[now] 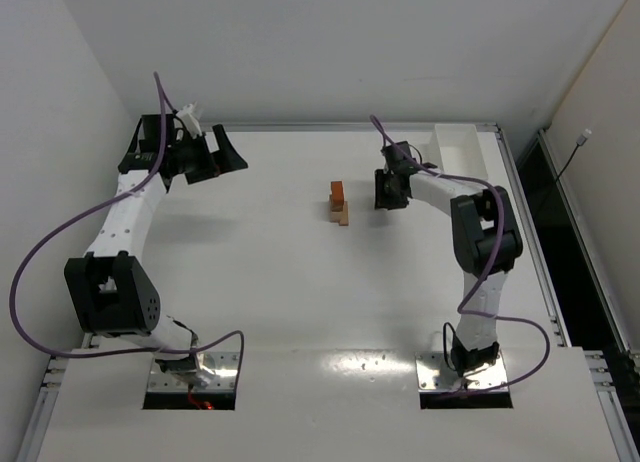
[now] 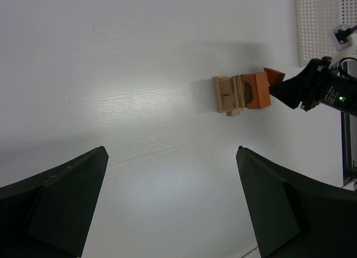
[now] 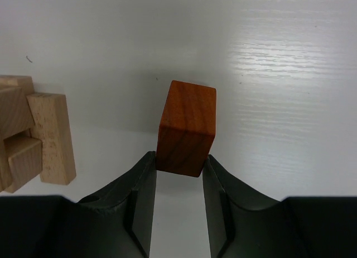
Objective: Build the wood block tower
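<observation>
Nearest the overhead lens sit the two arm bases (image 1: 190, 367), bolted at the near edge of the white desk (image 1: 300, 302), which fills most of that view. A white tray (image 1: 458, 147) lies at the far right corner. The left arm is folded away to the far left, its left pincer (image 1: 218, 158) spread wide and holding nothing.

Near the desk's middle is the tower (image 1: 339, 204), a narrow stack of tan pieces with a reddish-brown one at its far end in the overhead view. Just beside it to the right, the right pincer (image 3: 179, 163) is clamped on a reddish-brown block (image 3: 187, 127), held clear of the desk. Whether that block touches the stack I cannot tell.

The grip looks like the weak point. The fingers pinch only the near end of the block, so it could pivot or slip during placing. The stack is slim, and a sideways nudge on approach or an off-centre release would likely topple it. The left arm is too far away to steady anything.
</observation>
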You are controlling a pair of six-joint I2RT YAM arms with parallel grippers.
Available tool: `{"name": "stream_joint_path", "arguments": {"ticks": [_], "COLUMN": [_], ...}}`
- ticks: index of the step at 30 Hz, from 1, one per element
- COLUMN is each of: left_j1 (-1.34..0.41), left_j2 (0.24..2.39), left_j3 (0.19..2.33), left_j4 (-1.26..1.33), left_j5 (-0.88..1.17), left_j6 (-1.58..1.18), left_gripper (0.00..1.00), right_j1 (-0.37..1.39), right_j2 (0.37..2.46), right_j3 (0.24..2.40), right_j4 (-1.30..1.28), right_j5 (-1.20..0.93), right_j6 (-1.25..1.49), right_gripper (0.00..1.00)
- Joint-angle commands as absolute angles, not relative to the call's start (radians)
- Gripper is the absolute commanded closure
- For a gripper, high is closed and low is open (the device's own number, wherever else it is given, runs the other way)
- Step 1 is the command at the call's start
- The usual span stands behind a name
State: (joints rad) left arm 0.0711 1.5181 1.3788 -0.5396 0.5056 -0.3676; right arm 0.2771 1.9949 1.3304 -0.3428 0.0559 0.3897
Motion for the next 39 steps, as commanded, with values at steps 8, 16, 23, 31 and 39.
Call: {"name": "stream_joint_path", "arguments": {"ticks": [8, 16, 23, 31, 39], "left_j1": [0.103, 0.103, 0.103, 0.103, 0.103], "left_j2": [1.552, 1.574, 1.574, 1.574, 1.583], "left_j3": [1.437, 1.448, 1.448, 1.439, 1.439], "left_j4": [-0.534, -0.512, -0.512, -0.503, -0.494], "left_j5": [0.537, 0.546, 0.546, 0.555, 0.575], "left_j6": [-0.382, -0.402, -0.402, -0.402, -0.402], "left_gripper": [0.00, 0.00, 0.00, 0.00, 0.00], "right_j1": [0.264, 0.264, 0.264, 0.275, 0.305], "right_j2": [2.051, 2.029, 2.020, 2.040, 2.075], "right_j3": [1.393, 1.371, 1.371, 1.417, 1.474], "right_j4": [-0.359, -0.370, -0.370, -0.360, -0.360], "right_j5": [0.055, 0.074, 0.094, 0.169, 0.193], "right_j6": [0.423, 0.423, 0.433, 0.445, 0.506], "right_gripper": [1.00, 0.59, 0.49, 0.50, 0.51]}}
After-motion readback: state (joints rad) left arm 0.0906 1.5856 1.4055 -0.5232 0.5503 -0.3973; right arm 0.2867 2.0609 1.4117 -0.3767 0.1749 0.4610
